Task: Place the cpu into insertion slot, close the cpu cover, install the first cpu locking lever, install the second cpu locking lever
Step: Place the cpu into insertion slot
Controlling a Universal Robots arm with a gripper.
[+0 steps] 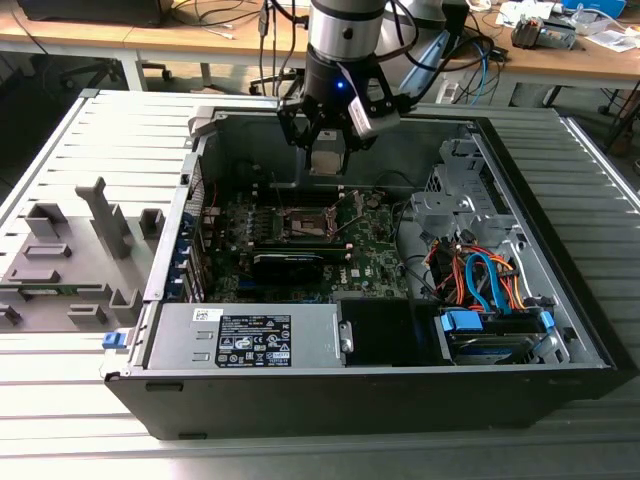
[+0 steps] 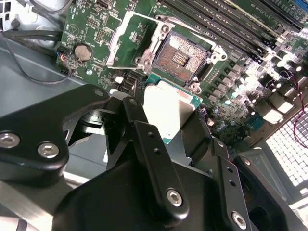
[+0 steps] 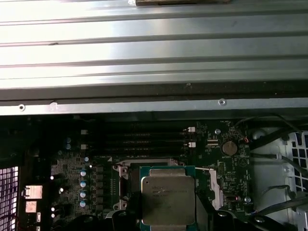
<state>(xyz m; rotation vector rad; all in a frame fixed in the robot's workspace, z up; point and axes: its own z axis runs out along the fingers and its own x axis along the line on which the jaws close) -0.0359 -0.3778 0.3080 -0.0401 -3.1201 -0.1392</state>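
In the upper middle of the exterior view the end effector (image 1: 328,150) hangs inside the open computer case (image 1: 400,385), which sits on a grey slatted counter (image 1: 60,400). The second wrist view shows its fingers (image 2: 134,113) clamped on opposite edges of the cpu (image 2: 166,108), metal top facing the camera. The insertion slot (image 2: 183,54) lies on the green circuit board (image 2: 91,24) just beyond the chip and apart from it, bare, its contact field exposed. The cpu cover (image 2: 126,38) stands open beside it, off the socket. In the first wrist view the chip's edges look roughly parallel to the slot's rim. Memory slots (image 2: 231,24) run close alongside, so room looks tight on that side.
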